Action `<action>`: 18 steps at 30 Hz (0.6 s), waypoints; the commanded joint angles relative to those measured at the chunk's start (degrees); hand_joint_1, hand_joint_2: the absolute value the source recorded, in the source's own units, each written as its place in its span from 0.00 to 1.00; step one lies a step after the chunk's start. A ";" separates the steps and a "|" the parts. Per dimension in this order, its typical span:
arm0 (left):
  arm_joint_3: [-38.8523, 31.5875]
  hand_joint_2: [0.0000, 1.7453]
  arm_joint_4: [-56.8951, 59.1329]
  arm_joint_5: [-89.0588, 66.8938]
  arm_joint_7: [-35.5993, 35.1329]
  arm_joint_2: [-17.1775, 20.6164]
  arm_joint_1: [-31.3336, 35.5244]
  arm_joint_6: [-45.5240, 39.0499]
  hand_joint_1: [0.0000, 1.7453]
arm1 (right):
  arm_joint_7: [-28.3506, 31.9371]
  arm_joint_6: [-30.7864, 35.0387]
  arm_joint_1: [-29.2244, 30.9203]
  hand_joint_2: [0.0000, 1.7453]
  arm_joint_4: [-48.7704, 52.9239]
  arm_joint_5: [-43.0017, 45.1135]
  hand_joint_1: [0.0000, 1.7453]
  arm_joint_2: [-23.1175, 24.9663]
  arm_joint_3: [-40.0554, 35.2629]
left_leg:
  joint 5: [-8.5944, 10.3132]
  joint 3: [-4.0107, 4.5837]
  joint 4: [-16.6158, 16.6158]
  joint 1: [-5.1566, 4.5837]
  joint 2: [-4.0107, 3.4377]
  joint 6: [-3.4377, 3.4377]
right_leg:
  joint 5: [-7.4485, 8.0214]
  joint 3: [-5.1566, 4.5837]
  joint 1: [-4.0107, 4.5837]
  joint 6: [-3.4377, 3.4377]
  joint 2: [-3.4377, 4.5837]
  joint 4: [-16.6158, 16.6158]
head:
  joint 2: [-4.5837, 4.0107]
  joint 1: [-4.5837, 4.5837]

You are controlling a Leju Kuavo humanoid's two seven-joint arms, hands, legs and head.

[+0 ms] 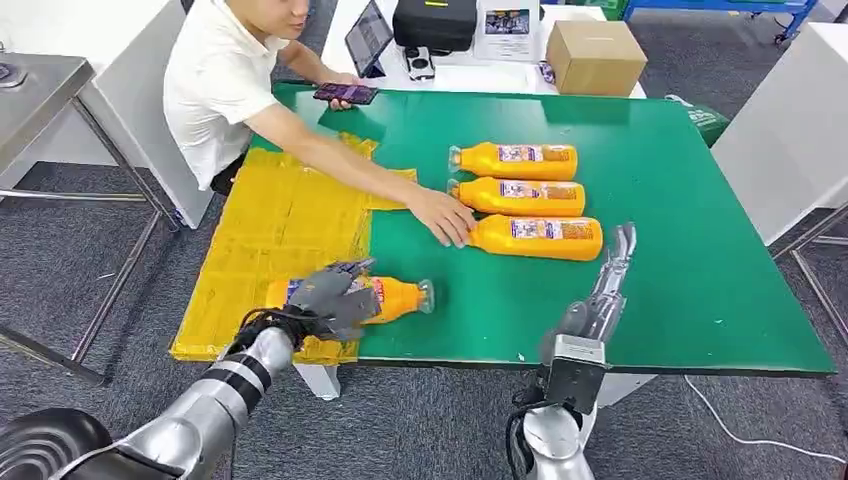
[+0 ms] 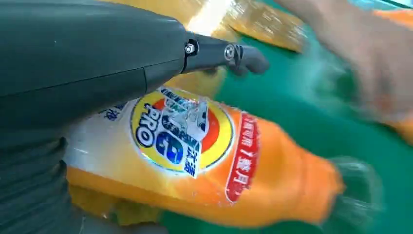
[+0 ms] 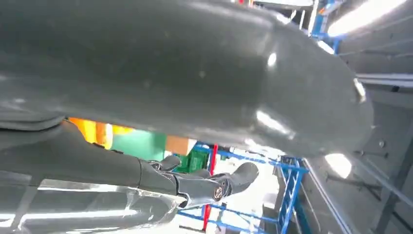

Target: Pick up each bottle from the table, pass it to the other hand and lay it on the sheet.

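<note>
Green tabletop (image 1: 660,250) with yellow sheet (image 1: 270,240) at its left, left robot hand (image 1: 335,297) draped over a lying orange bottle (image 1: 400,297) — grasp unclear, base hidden, straddling the sheet's edge, right robot hand (image 1: 610,275) raised, fingers straight, released, three bottles (image 1: 530,195) beside a person's hand (image 1: 445,215) — blurred in the left wrist view.

The sheet (image 1: 265,245) lies on the left part of the tabletop (image 1: 690,270). One bottle (image 1: 395,297) lies on its side across the sheet's near right edge, cap end out on the tabletop, with the left hand (image 1: 335,295) resting over it. Three bottles (image 1: 520,195) lie side by side in a row right of the sheet, towards the middle. A person's hand (image 1: 445,215) touches the nearest of them. The right hand (image 1: 610,275) is raised above the near edge, right of centre. A cardboard box (image 1: 595,57) stands behind the tabletop.
</note>
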State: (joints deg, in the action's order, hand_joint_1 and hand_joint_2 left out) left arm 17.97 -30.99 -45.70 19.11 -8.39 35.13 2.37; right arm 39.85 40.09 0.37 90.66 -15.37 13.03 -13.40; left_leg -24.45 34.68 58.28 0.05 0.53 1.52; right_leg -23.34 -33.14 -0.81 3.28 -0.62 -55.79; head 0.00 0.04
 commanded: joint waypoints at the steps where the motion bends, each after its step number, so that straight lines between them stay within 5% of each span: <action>1: -3.04 1.00 1.10 8.15 6.05 0.59 -3.11 7.35 0.00 | 0.15 -0.09 2.51 0.00 -5.79 1.16 0.00 -2.80 -4.34 | -0.02 -0.23 -0.15 0.01 -0.32 -0.08 | 0.07 0.11 0.02 -0.12 0.32 0.14 | 0.00 -0.02; 6: 0.80 1.00 -13.70 16.03 11.35 3.26 -9.28 9.00 0.00 | 0.15 -0.09 0.96 0.00 -5.00 0.71 0.00 -2.55 -3.47 | -0.05 -0.18 -0.11 0.01 -0.27 -0.06 | 0.03 0.08 0.01 -0.09 0.27 0.10 | 0.00 0.00; 14: 1.67 1.00 -23.91 20.99 12.38 1.67 -12.32 3.23 0.00 | 0.15 -0.09 0.42 0.00 -5.61 -0.75 0.00 -2.13 -2.14 | -0.05 -0.08 -0.06 0.02 -0.21 -0.07 | 0.00 -0.02 0.03 -0.10 0.18 0.05 | 0.00 0.00; 15: 3.93 1.00 -43.17 27.42 15.13 -2.64 -21.63 -17.62 0.00 | -0.57 -0.09 1.37 0.00 -18.31 -14.11 0.00 -3.22 1.64 | -0.07 -0.04 -0.04 0.04 -0.18 -0.08 | -0.02 -0.07 0.05 -0.12 0.14 0.04 | 0.00 -0.02; 18: 6.34 1.00 -45.97 25.46 16.13 -2.21 -23.20 -27.71 0.00 | -3.69 -0.09 2.45 0.00 -23.10 -21.62 0.00 -4.66 4.20 | -0.07 0.25 -0.09 0.05 -0.15 -0.03 | 0.00 -0.33 0.06 -0.05 0.08 0.16 | 0.00 0.02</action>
State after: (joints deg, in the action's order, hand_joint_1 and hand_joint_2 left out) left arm 17.68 -50.76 -21.94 32.53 -7.98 23.13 1.87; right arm 39.82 40.11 -0.28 88.32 -19.20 11.93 -15.63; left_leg -24.45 35.13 58.29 0.06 0.42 1.52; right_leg -23.31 -33.69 -0.80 3.29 -0.57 -55.80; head 0.00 0.07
